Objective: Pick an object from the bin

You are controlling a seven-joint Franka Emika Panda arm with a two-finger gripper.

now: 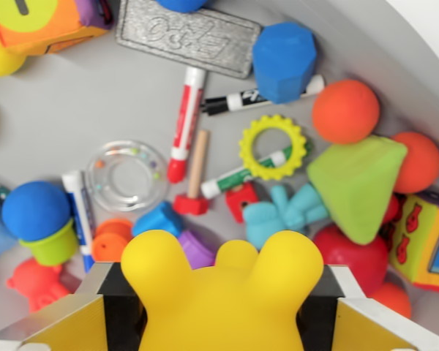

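A large yellow rubber toy [223, 296] with three rounded lobes fills the bottom middle of the wrist view. My gripper [223, 322] is shut on it: the black pads [121, 303] press its sides, one from the left and one from the right. The toy hangs above the grey bin floor [73, 110], which is strewn with toys. The fingertips show on either side of the toy's body.
Below lie a red marker [186, 121], a black marker [260, 96], a green marker [241, 174], a yellow gear ring [273, 147], a clear ring [126, 175], a blue block [284, 60], orange balls [345, 110], a green wedge [358, 183] and a grey eraser [189, 35]. The bin wall [395, 44] runs along the upper right.
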